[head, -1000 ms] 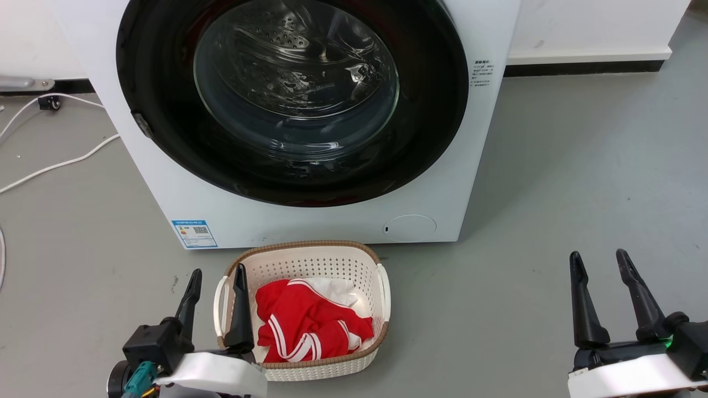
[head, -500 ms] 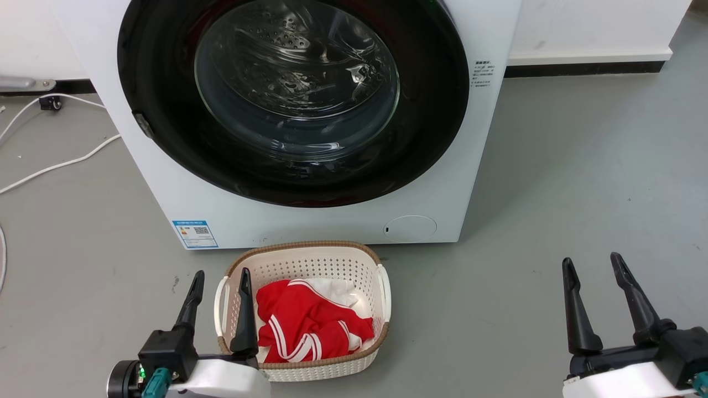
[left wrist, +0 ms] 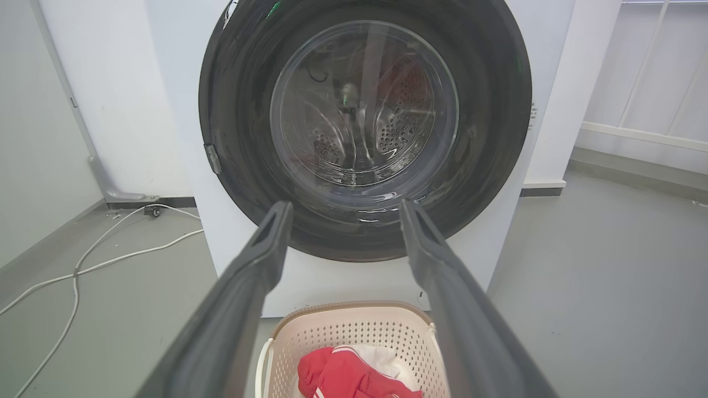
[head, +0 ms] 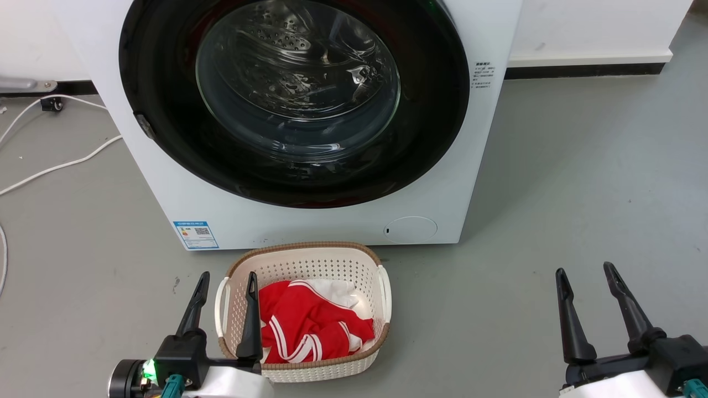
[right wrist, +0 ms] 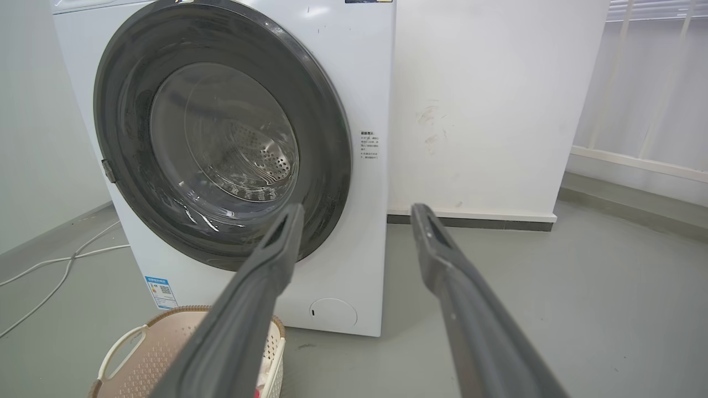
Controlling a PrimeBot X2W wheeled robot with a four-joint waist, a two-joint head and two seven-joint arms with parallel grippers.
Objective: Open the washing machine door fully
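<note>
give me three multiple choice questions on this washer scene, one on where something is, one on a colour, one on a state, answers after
1. Where does the cream basket stand?
A. On the floor, just in front of the washing machine
B. On top of the machine
C. Far off by the right-hand wall

2. What colour is most of the cloth in the basket?
A. Blue
B. Green
C. Red

3. What state is the washing machine door in?
A. Swung fully open
B. Shut
C. Taken off its hinge

Answers:
1 A, the head view shows the basket on the grey floor below the machine's front.
2 C, the fabric is red with white stripes.
3 B, the door lies flush against the machine's front in the right wrist view.
</note>
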